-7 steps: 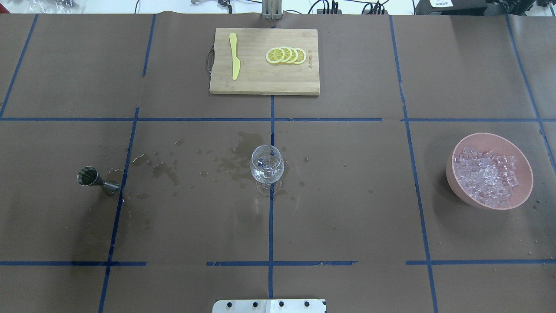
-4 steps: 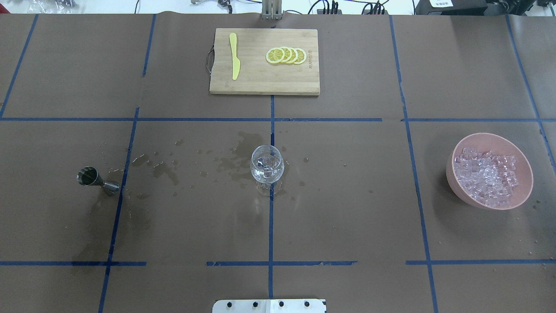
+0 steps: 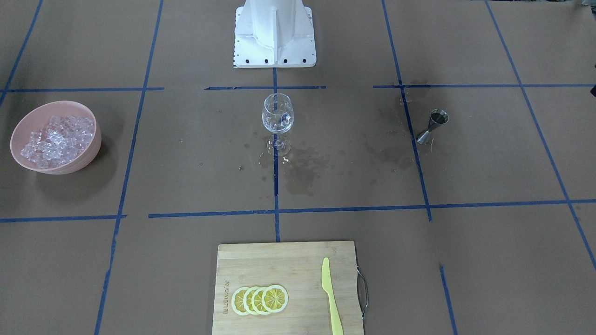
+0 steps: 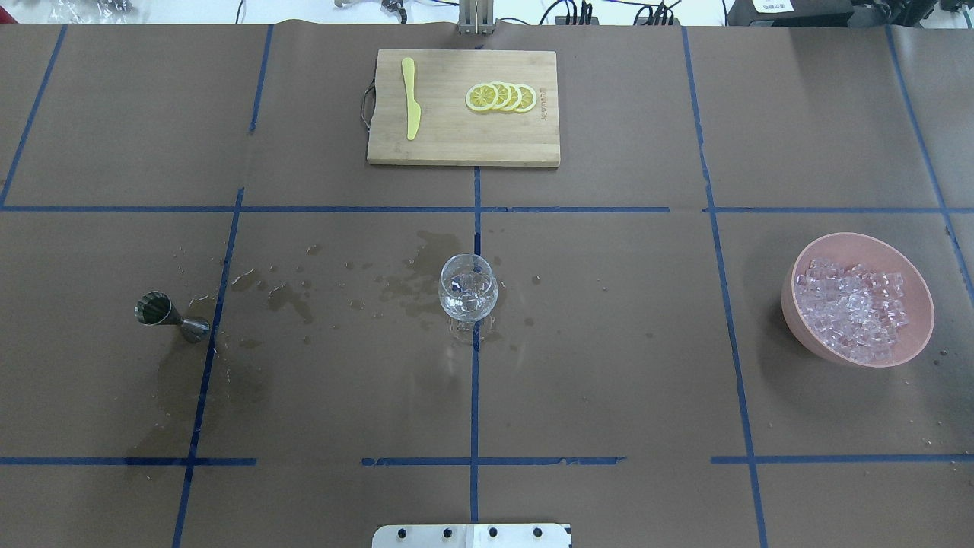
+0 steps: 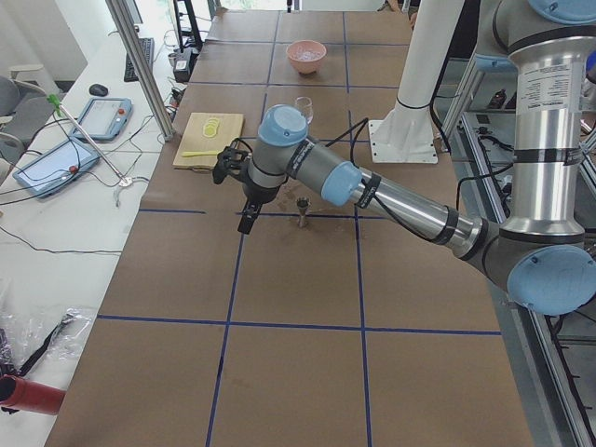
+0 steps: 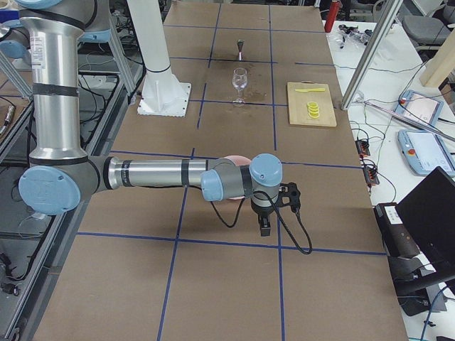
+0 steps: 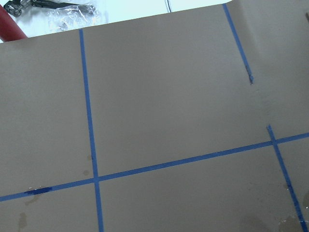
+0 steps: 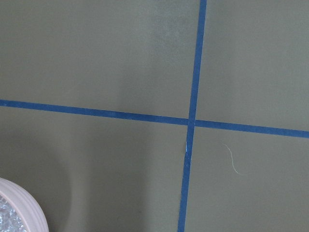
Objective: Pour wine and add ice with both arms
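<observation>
Pink bowl [image 4: 875, 250] of ice [image 4: 852, 308]

change | faint shadow [image 4: 173, 422] near jigger [image 4: 171, 317] has shifted slightly

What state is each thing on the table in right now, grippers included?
wine glass: upright, something clear inside
jigger: upright, ungripped
pink bowl: upright, heaped with ice
lemon slices: fanned on cutting board
knife: flat on cutting board
brown paper: wet stains by wine glass
left gripper: over table, open
right gripper: near pink bowl, likewise open
</observation>
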Robot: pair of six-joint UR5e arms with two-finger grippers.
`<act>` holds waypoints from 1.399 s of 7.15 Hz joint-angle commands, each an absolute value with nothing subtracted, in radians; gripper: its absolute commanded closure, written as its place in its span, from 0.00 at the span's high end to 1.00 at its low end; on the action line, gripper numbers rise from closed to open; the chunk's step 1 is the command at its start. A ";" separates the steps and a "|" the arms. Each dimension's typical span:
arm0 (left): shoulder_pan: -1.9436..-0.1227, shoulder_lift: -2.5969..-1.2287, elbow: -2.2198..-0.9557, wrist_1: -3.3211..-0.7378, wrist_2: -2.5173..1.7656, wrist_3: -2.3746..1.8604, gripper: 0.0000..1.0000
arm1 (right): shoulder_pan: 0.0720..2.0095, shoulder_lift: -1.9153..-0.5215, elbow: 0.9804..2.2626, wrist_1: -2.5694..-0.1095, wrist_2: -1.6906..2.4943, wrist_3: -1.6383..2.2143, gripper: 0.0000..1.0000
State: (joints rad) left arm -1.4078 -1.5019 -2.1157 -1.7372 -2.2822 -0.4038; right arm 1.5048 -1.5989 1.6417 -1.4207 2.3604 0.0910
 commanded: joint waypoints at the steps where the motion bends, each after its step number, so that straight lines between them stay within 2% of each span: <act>1: -1.219 -1.453 -2.241 -1.791 -2.159 -0.693 1.00 | 1.503 -1.594 1.644 -1.417 2.364 0.095 1.00; 3: -1.070 -1.276 -2.267 -2.097 -2.057 -0.894 1.00 | 1.497 -1.594 1.658 -1.417 2.364 0.095 1.00; 4: -0.989 -1.252 -2.276 -2.162 -1.989 -0.978 1.00 | 1.496 -1.594 1.667 -1.419 2.362 0.095 1.00; 7: -0.672 -1.178 -2.368 -2.166 -1.641 -1.211 1.00 | 1.493 -1.595 1.677 -1.414 2.365 0.095 1.00; 9: -0.402 -1.148 -2.375 -2.164 -1.336 -1.392 1.00 | 1.494 -1.604 1.709 -1.425 2.381 0.097 1.00; 10: -0.321 -1.135 -2.373 -2.161 -1.227 -1.434 1.00 | 1.494 -1.606 1.719 -1.422 2.387 0.106 1.00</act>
State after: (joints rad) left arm -0.4467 -1.1539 -2.3719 -2.1642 -1.3848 -1.3594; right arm 1.4935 -1.6019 1.7027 -1.4221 2.3768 0.0982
